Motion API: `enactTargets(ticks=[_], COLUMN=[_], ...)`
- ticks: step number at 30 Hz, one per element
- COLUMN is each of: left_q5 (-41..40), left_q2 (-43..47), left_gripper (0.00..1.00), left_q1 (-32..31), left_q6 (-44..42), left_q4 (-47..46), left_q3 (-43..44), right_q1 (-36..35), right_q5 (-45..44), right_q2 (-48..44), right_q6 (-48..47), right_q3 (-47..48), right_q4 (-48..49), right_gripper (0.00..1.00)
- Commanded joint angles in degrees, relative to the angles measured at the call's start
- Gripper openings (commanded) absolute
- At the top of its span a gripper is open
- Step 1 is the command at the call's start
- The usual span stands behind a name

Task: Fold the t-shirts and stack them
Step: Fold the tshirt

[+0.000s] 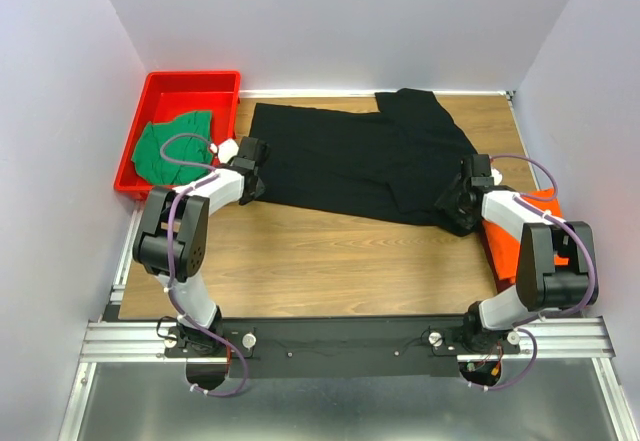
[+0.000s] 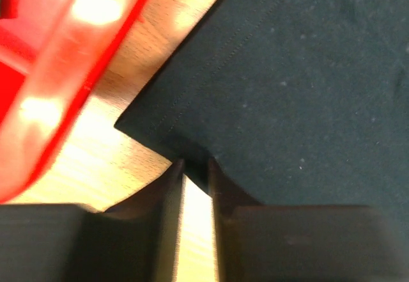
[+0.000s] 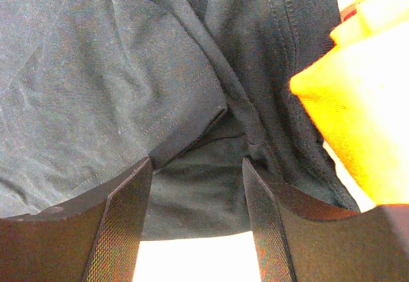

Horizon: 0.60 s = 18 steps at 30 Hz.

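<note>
Spread flat along the far edge of the table (image 1: 330, 256), from beside the red tray (image 1: 190, 78) in the far-left corner towards the far-right corner: black t-shirt (image 1: 340, 161). Bunched inside the tray: green t-shirt (image 1: 165, 151). Lying at the right edge: orange t-shirt (image 1: 505, 241). At the black shirt's left hem corner, left gripper (image 2: 193, 165), narrowed to a thin slit with the hem edge between the tips; pinched or not, cannot tell. At the near sleeve, right gripper (image 3: 197, 167), spread wide astride a rumpled fold, just beside the orange cloth.
</note>
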State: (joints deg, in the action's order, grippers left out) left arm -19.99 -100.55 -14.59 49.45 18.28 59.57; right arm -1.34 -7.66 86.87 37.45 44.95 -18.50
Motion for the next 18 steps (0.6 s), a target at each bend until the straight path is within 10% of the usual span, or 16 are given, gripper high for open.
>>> enactTargets(ticks=[1,4,18], left_q5=[-6.46,-6.29,-3.83], left_q2=[-1.48,-0.97,11.78], left_gripper=[0.16,0.00,0.00], left_q1=[-0.79,-0.88,-0.97], left_q6=[1.70,1.70,0.03], left_q4=[0.79,1.05,2.28], left_q3=[1.34,1.25,-8.94], right_q1=[0.82,0.90,4.16], right_q5=[0.19,0.10,1.60], right_q2=[-0.65,-1.00,-8.38], right_q6=[-0.98,-1.24,-1.24], right_q3=[-0.30,-0.30,-5.57], right_q4=[-2.33,-2.50,-7.60], right_gripper=[0.66,0.66,0.70])
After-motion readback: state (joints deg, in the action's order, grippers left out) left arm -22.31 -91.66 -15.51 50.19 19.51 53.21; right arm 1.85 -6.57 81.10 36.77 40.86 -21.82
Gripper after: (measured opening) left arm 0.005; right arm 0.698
